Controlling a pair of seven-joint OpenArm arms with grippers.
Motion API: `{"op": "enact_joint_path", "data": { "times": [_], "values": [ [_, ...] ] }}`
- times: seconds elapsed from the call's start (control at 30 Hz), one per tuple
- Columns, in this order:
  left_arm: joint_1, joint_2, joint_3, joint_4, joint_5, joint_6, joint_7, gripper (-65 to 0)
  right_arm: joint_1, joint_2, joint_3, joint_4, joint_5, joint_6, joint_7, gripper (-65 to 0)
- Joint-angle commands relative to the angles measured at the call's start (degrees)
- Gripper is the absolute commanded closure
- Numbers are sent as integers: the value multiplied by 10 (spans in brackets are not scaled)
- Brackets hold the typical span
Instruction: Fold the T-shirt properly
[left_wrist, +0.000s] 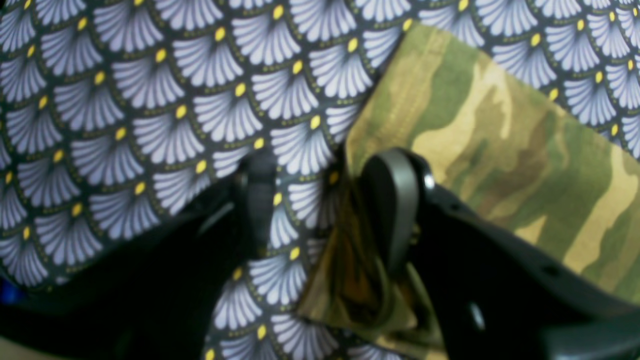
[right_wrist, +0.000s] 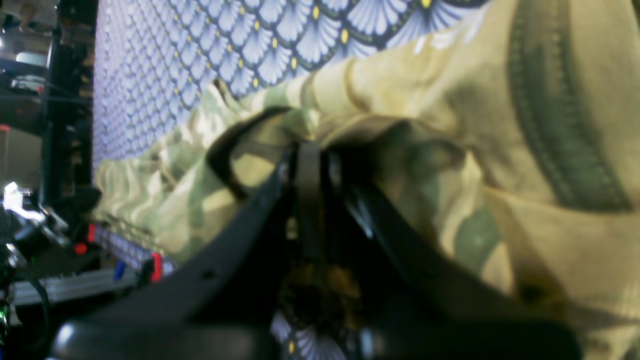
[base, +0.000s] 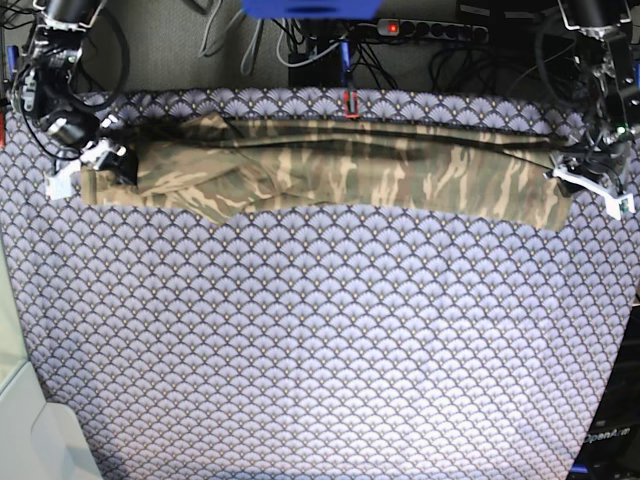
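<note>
In the left wrist view, your left gripper stood half open, one dark finger pressed against the corner of the soft tan-and-olive camouflage T-shirt; whether it gripped, you couldn't tell. In the right wrist view, your right gripper was clamped on bunched shirt cloth. From the base view, the shirt lay stretched between both grippers along the far edge of the purple scallop-patterned tablecloth. I judge you were mid-fold; next probably calls for carrying both ends together.
</note>
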Motion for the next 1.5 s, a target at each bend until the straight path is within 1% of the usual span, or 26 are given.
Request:
{"op": "enact_joint_path", "data": {
  "times": [0.0, 0.1, 0.3, 0.47, 0.53, 0.6, 0.67, 0.73, 1.07, 1.13, 1.3, 1.4, 1.47],
  "values": [
    [-5, -11, -3, 8, -1, 2, -6, -298, 8, 9, 0, 1, 6, 4, 9, 0],
    [-6, -11, -3, 7, -1, 2, -6, -298, 9, 13, 0, -15, 6, 4, 16, 0],
    [-6, -11, -3, 7, -1, 2, -9, -298, 10, 37, 3, -20, 6, 4, 16, 0],
    [-6, -11, -6, 13, -5, 2, -5, -306, 1, 37, 2, -20, 6, 4, 16, 0],
    [-3, -11, -6, 26, -6, 2, -5, -350, -5, 36, 2, -20, 6, 4, 16, 0],
    [-1, -9, -7, 47, -6, 2, -5, -412, -7, 31, 1, -20, 6, 4, 17, 0],
    [-1, 1, -8, 67, -6, 2, -5, -475, -7, 31, 1, -20, 6, 4, 17, 0],
    [-1, 6, -8, 88, -6, 2, -4, -516, -7, 31, 1, -20, 6, 4, 17, 0],
    [-1, 8, -10, 92, -6, 2, -4, -518, -8, 33, 2, -20, 6, 4, 15, 0],
    [-1, 10, -24, 92, -6, 2, -4, -518, -8, 33, 1, -17, 6, 4, 12, 0],
    [-6, 32, -71, 91, -6, 1, -4, -518, -12, 33, 1, -16, 6, 4, 14, 0],
    [-7, 32, -75, 88, -7, 1, -4, -518, -12, 33, 1, -16, 6, 4, 14, 0],
    [-8, 32, -75, 74, -23, 1, -4, -518, -12, 33, 1, -16, 6, 4, 14, 0]
  ]
}}
